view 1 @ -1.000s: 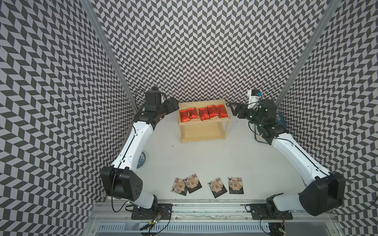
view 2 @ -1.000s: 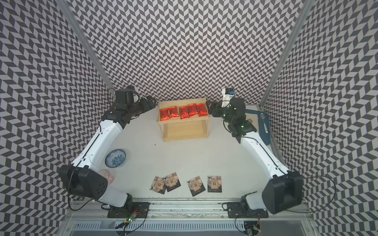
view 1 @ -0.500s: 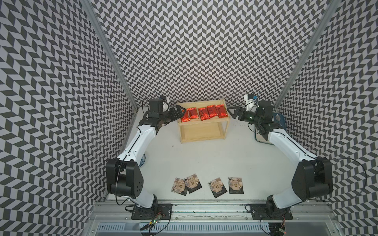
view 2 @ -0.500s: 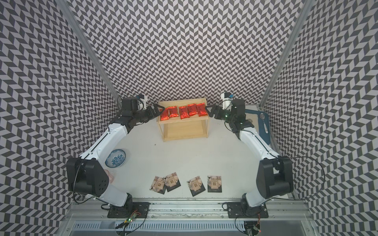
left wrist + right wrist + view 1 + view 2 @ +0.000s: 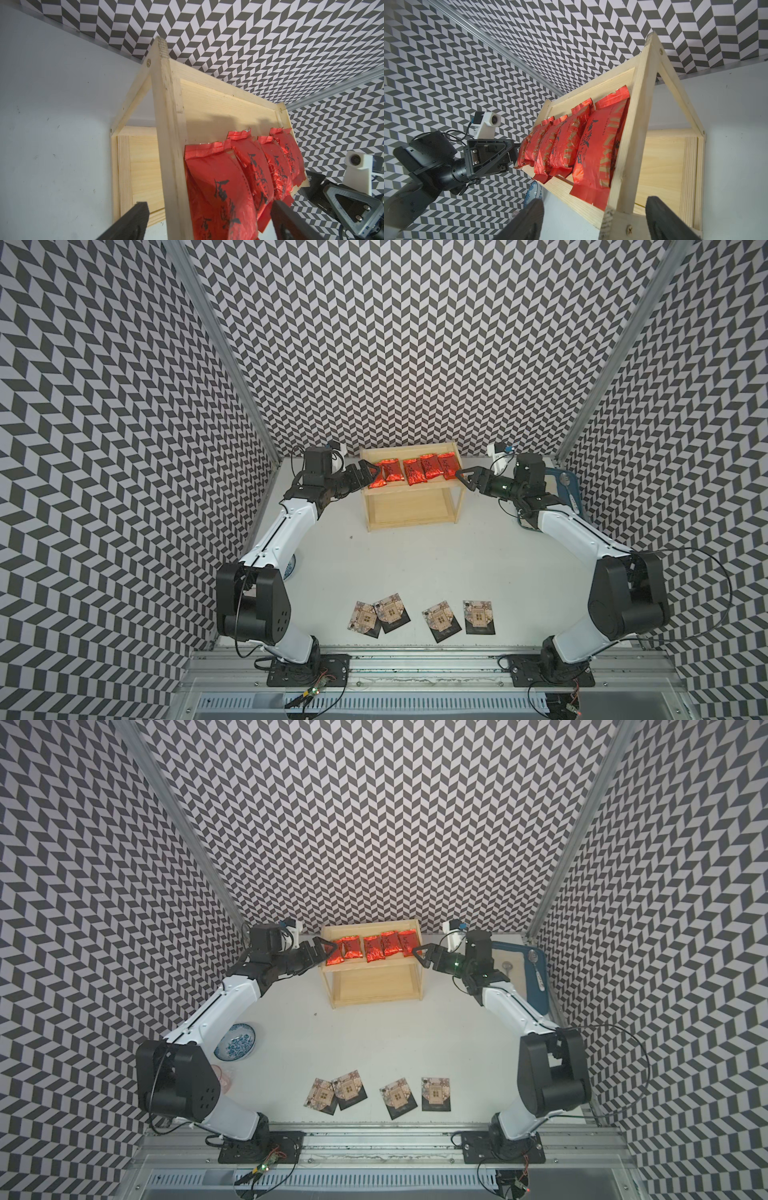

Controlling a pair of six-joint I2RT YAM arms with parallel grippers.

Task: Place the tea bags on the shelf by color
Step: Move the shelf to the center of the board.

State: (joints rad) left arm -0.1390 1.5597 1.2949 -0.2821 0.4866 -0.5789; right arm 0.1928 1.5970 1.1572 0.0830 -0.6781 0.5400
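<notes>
Closely, chevron-patterned walls (image 5: 395, 344) box in the pale tabletop (image 5: 415, 568) and shelf (image 5: 409, 508).

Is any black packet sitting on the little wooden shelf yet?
No, all four flat black squarish packets lie on the white tabletop, while the pale wooden shelf holds only shiny red foil sachets.

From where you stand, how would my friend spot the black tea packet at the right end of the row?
Find the white table and the four black packets lying in a row near its front edge. Yours is the black packet nearest the right arm; it lies almost square and alone, while the others sit tilted and two overlap.
</notes>
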